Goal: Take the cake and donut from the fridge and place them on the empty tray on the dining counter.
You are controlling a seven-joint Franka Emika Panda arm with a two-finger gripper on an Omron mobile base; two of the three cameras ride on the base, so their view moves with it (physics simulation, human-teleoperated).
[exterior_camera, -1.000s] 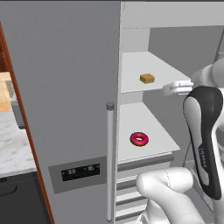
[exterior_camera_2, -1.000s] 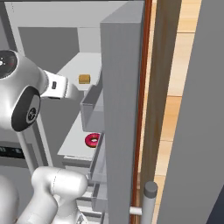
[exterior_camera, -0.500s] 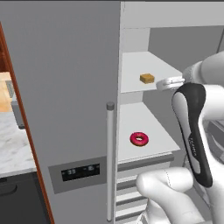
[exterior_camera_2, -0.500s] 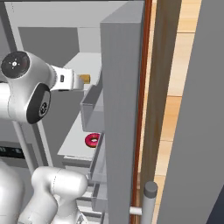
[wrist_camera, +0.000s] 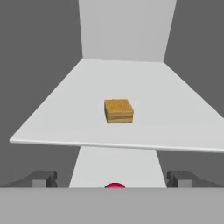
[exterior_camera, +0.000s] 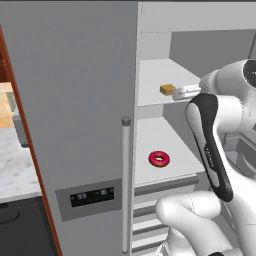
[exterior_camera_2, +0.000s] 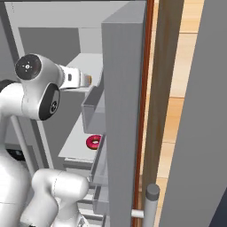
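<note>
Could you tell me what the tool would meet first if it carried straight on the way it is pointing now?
Most likely the cake: in the hand view it sits centred ahead of the open tool on the upper fridge shelf, with nothing visible in between, though the tool's height over the shelf is unclear.

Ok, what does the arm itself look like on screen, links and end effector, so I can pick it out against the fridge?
Glossy white rounded links, with a black band bearing small pale lettering along the forearm and a dark round joint cap. The end effector is a small white block; its two finger tips are dark grey squared stubs. No cables show.
</note>
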